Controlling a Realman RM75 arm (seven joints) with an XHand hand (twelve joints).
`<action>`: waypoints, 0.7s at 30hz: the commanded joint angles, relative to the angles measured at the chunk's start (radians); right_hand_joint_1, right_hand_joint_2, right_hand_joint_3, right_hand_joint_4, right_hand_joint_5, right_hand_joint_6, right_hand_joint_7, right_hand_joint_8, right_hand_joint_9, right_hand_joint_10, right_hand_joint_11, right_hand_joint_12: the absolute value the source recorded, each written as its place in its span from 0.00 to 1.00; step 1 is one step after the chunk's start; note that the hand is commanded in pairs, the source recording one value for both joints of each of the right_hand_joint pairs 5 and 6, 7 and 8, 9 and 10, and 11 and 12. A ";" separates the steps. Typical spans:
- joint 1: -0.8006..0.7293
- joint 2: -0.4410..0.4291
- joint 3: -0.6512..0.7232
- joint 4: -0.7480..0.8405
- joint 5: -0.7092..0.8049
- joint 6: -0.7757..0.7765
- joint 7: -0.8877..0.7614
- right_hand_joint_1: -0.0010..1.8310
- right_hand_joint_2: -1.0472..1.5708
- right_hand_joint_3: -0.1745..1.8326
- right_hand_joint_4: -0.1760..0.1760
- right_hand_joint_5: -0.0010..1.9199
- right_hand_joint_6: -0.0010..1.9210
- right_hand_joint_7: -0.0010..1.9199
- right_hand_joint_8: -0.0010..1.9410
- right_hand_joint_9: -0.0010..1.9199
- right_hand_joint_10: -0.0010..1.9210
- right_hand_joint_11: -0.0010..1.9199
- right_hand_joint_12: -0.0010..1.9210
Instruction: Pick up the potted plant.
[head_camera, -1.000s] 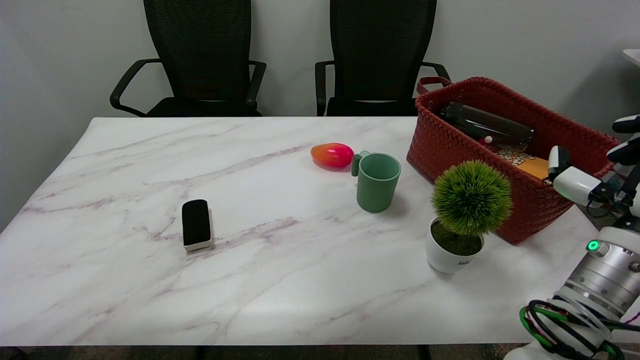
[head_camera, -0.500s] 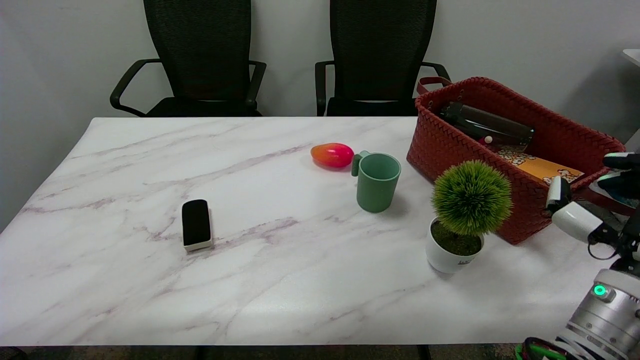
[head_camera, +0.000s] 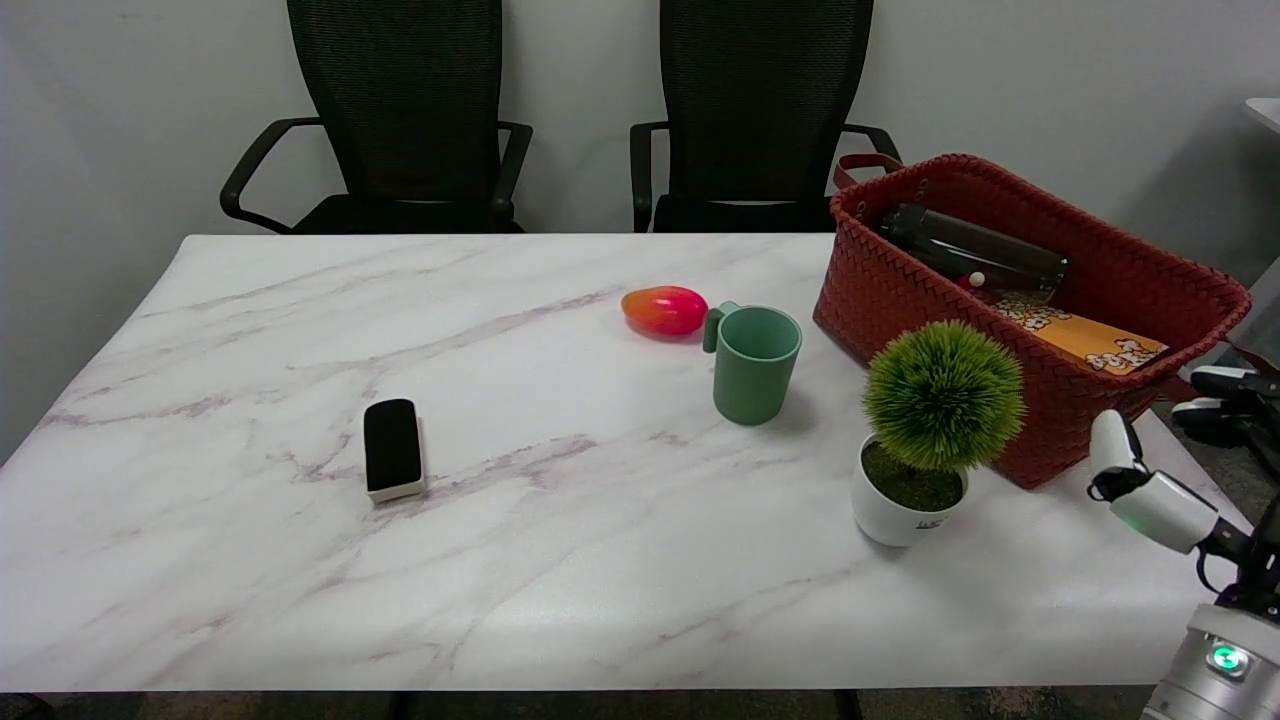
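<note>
— While the right arm (head_camera: 1225, 650) comes in at four o'clock of the frame, how does its hand sit?
— The right hand (head_camera: 1190, 470) hangs over the table's right edge, fingers spread apart and holding nothing; one white finger (head_camera: 1112, 440) points up toward the basket, and dark fingertips (head_camera: 1225, 385) show further right.
— And the surroundings, biggest first?
— A white marble table (head_camera: 500, 560) fills the view, with two black chairs (head_camera: 400, 110) against a grey wall (head_camera: 1050, 80) at twelve o'clock. A red woven basket (head_camera: 890, 290) stands at two o'clock.
— Where is the potted plant?
— The potted plant (head_camera: 925, 430) stands upright just in front of the basket, at nine o'clock of the hand and apart from it. A green mug (head_camera: 755, 365) is at ten o'clock of the plant, a red mango (head_camera: 664, 309) beside the mug's handle, and a black eraser (head_camera: 392, 447) well apart at nine o'clock.
</note>
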 joint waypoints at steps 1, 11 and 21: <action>0.008 0.010 -0.045 -0.261 0.064 0.000 0.641 0.58 0.47 0.58 0.50 0.39 0.39 0.52 0.51 0.41 0.41 0.44 0.44; 0.022 0.022 -0.061 -0.357 0.111 -0.104 0.750 0.58 0.44 0.59 0.50 0.26 0.26 0.35 0.35 0.35 0.35 0.38 0.38; 0.035 0.032 -0.075 -0.398 0.100 -0.188 0.841 0.58 0.39 0.61 0.50 0.08 0.08 0.28 0.28 0.31 0.31 0.36 0.36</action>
